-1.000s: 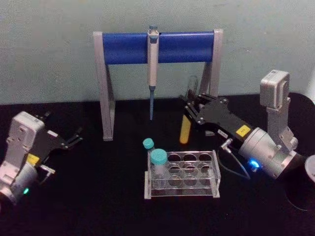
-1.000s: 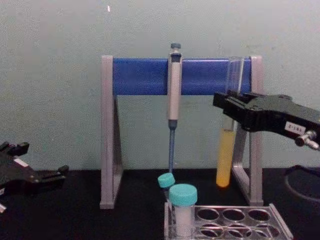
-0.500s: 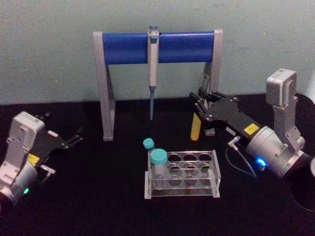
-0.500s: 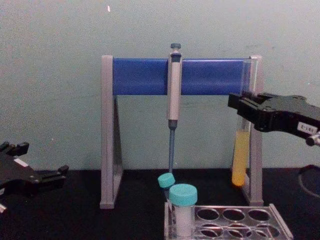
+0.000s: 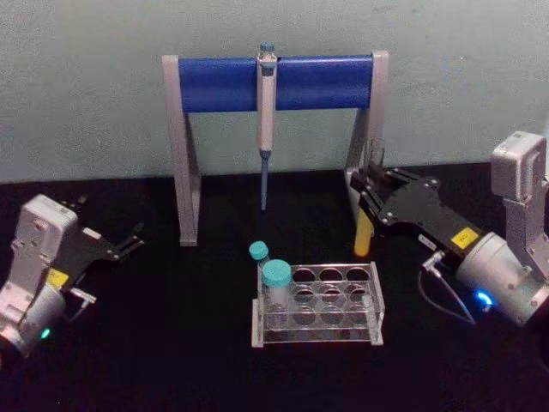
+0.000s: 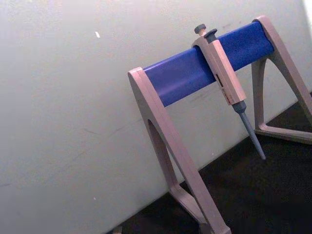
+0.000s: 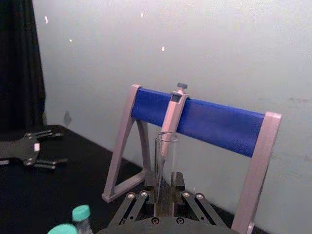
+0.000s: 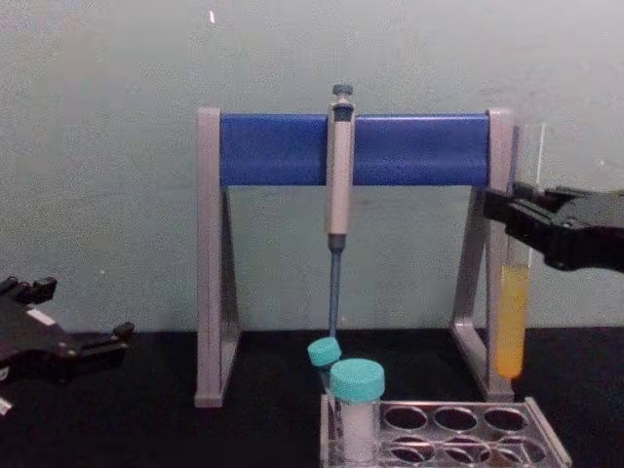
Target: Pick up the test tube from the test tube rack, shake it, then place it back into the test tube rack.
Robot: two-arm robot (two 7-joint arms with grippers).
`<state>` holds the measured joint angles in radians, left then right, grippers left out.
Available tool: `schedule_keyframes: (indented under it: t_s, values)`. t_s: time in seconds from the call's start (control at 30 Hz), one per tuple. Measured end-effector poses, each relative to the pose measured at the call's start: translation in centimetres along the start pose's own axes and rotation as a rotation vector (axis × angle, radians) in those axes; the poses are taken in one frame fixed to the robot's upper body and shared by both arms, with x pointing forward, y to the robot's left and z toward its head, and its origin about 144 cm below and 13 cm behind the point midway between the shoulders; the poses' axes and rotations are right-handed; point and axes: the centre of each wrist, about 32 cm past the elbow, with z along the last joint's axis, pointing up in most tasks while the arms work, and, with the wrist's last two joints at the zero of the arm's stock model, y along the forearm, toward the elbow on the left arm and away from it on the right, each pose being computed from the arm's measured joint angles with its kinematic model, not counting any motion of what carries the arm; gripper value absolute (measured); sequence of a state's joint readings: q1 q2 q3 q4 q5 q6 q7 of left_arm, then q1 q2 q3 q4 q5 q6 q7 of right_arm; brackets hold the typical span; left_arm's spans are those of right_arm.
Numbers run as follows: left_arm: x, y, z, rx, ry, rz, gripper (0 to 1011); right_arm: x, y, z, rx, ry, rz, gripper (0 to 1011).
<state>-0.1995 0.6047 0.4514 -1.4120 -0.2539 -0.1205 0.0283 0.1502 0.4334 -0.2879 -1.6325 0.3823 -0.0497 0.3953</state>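
Shaking seems in hand: the test tube [image 5: 364,236] is gripped upright by the right gripper [image 5: 367,182], raised just beyond the far right corner of the test tube rack [image 5: 319,333]. Next, alignment over a hole is called for. The left gripper [image 5: 129,241] is parked left, released.

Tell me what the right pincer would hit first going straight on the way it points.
Probably the stand: the right pincer, shut on the test tube, aims toward its blue crossbar and the hanging pipette. Depth is unclear.
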Motion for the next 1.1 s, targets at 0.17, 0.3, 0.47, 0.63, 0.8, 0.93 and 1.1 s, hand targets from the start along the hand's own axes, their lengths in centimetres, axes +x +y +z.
schedule_keyframes:
  t_s: [0.17, 0.3, 0.47, 0.63, 0.8, 0.93, 1.1]
  values:
    - [0.0, 0.0, 0.0, 0.0, 0.0, 0.0, 1010, -0.4, -0.9, 0.3, -0.016, 0.005, 0.031, 224]
    - [0.0, 0.0, 0.0, 0.0, 0.0, 0.0, 1010, -0.7, -1.5, 0.7, -0.027, 0.018, 0.069, 224]
    - [0.0, 0.0, 0.0, 0.0, 0.0, 0.0, 1009, -1.3, -1.6, 0.8, -0.035, 0.046, 0.124, 224]
    - [0.0, 0.0, 0.0, 0.0, 0.0, 0.0, 1010, -1.7, -1.0, 0.7, -0.032, 0.07, 0.163, 224]
    - [0.0, 0.0, 0.0, 0.0, 0.0, 0.0, 1010, -2.0, 0.1, 0.5, -0.017, 0.086, 0.188, 224]
    - [0.0, 0.0, 0.0, 0.0, 0.0, 0.0, 1009, -2.1, 1.2, 0.3, 0.015, 0.089, 0.184, 224]
    - [0.0, 0.0, 0.0, 0.0, 0.0, 0.0, 1010, -2.1, 2.3, 0.1, 0.043, 0.076, 0.153, 224]
